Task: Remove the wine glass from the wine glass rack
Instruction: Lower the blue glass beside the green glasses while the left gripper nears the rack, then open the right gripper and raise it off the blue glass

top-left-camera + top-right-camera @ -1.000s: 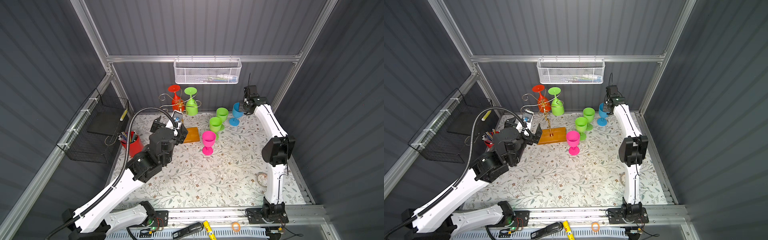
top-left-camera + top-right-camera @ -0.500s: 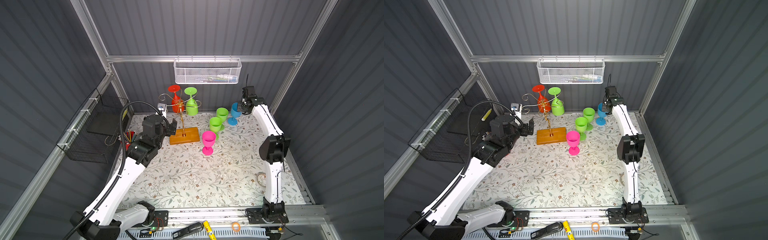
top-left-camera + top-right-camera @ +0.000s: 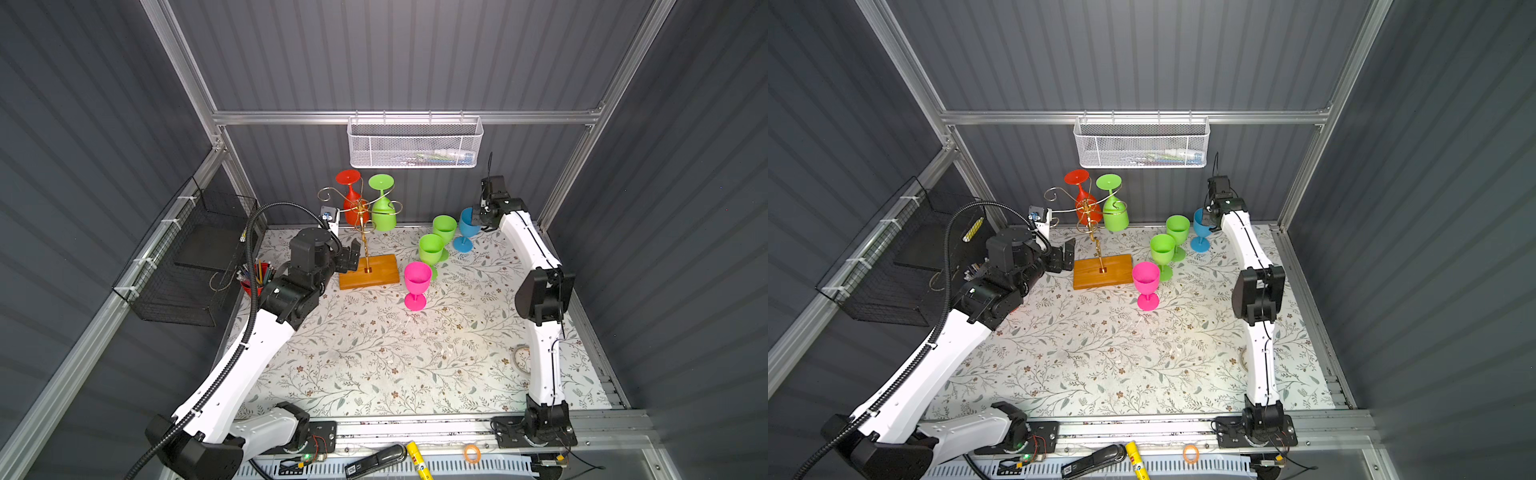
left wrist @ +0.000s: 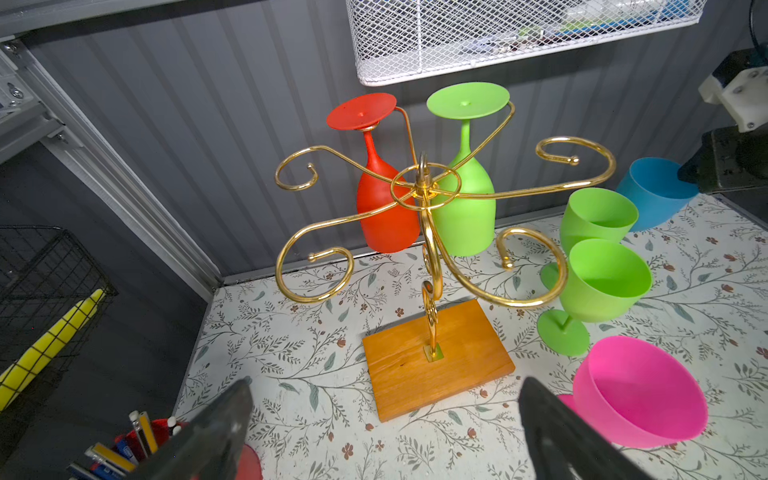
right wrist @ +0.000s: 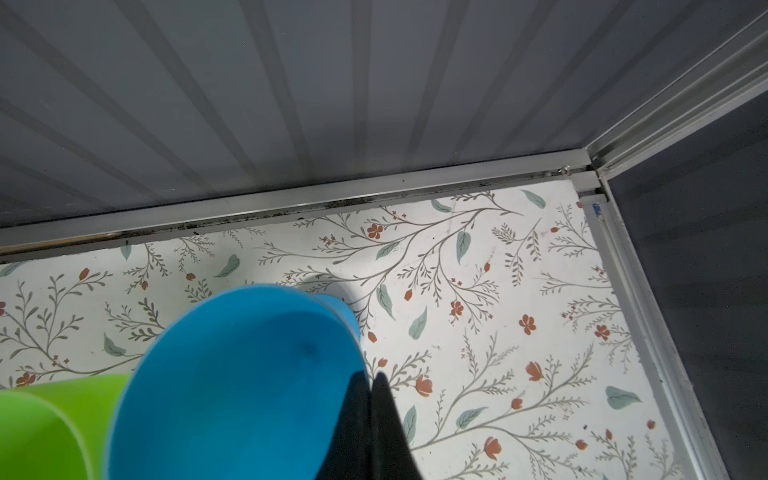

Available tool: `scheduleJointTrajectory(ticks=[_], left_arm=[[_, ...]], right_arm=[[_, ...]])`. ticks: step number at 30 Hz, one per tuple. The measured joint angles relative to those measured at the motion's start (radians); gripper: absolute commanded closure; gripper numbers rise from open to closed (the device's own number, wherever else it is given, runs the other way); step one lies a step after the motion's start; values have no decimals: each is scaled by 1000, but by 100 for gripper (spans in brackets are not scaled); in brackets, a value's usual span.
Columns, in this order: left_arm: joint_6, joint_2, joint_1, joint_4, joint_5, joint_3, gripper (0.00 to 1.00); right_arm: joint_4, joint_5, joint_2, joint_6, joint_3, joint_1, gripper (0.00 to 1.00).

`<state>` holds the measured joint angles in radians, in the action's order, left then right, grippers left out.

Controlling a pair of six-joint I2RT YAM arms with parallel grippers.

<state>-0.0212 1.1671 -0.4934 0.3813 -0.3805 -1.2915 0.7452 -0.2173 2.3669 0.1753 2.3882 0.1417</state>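
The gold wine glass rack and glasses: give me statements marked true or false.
A red plastic wine glass and a green plastic wine glass hang inverted on the gold wire rack. True.
The left gripper grips the rack. False: the left gripper is open, empty, near the wooden base.
The pink glass hangs too. False: the pink plastic wine glass stands on the floral table.
The right gripper is shut on the blue plastic wine glass's rim. True.

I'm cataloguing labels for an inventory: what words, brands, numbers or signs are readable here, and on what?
No text is legible.
Print on the yellow stick: too small.
White label on the black tool: blurred.
Packets in the white basket: blurred.
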Motion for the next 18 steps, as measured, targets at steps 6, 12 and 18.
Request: scheduleJointTrajectory(ticks=[6,12,18], left_arm=[[0,0,0,0,1,0,0],[0,0,0,0,8,0,0],[0,0,0,0,8,0,0]], right_arm=[[-14,5,21,-2,1,0,89],[-19,4,26,-12,2,0,68],[-12,3,27,-23,23,2,50]])
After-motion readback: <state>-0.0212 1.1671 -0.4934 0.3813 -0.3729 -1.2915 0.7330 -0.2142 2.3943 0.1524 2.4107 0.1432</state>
